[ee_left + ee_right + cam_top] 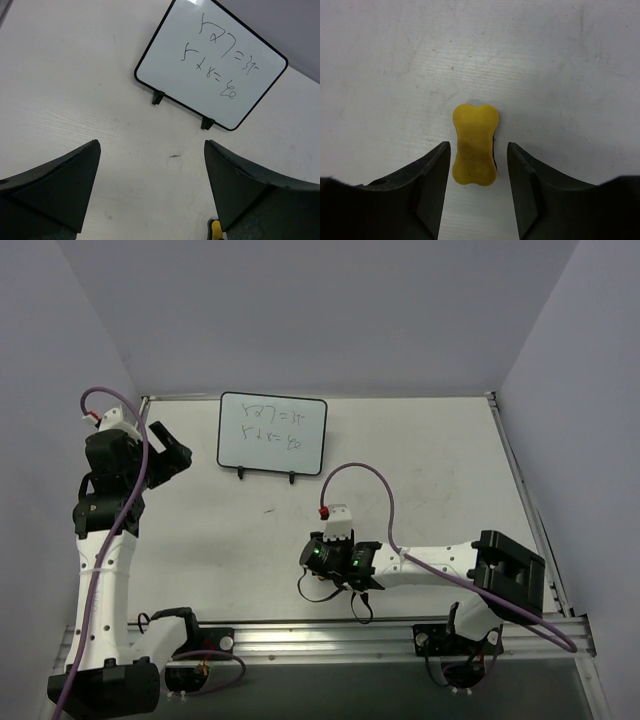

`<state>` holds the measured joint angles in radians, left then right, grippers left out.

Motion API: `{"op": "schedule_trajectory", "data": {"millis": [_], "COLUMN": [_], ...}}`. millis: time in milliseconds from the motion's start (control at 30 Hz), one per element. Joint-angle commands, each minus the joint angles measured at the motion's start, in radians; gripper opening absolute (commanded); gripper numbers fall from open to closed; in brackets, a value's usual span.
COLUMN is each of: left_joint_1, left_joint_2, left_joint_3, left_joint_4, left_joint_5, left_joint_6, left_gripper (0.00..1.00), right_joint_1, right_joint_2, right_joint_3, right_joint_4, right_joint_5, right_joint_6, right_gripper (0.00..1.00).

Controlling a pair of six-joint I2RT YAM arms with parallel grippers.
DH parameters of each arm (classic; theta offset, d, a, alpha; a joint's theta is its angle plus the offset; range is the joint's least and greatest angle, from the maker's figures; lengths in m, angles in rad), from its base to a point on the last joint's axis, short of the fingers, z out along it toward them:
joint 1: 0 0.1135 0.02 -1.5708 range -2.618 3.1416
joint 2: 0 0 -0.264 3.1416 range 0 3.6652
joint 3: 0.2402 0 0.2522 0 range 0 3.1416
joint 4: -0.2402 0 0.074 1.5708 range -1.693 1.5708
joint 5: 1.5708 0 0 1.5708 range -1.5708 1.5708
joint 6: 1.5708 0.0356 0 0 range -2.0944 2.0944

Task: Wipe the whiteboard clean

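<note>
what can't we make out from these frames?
- Right wrist view: whether the right gripper touches the eraser on its left side; the gap there is too thin to tell.
- Top view: eraser hidden under the right arm's wrist; whiteboard writing too small to read.
- Left wrist view: yellow sliver cut off by the bottom edge; can't confirm it's the eraser.

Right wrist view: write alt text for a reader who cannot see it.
A bone-shaped yellow eraser lies flat on a white table. The right gripper is open, its two dark fingers flanking the eraser's lower half, with a narrow gap showing beside the right-hand finger.
</note>
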<state>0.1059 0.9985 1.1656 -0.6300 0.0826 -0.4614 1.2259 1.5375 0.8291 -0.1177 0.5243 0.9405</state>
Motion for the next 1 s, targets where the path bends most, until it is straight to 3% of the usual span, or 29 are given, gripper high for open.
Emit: {"op": "schedule_trajectory", "data": {"millis": [0, 967], "left_joint_1": [0.006, 0.006], "left_joint_2": [-0.009, -0.006], "left_joint_3": [-0.003, -0.006], "left_joint_4": [0.049, 0.050], "left_joint_5": [0.006, 0.005], "left_joint_6": [-0.006, -0.008], "left_gripper": [0.94, 0.94], "right_joint_1": [0.014, 0.023], "right_joint_2": [0.024, 0.110], "right_joint_3": [-0.013, 0.013], "right_joint_4": [0.027, -0.007], "right_joint_5": [0.011, 0.054], "right_joint_6": [0.035, 0.040], "right_gripper": [0.45, 0.40]}}
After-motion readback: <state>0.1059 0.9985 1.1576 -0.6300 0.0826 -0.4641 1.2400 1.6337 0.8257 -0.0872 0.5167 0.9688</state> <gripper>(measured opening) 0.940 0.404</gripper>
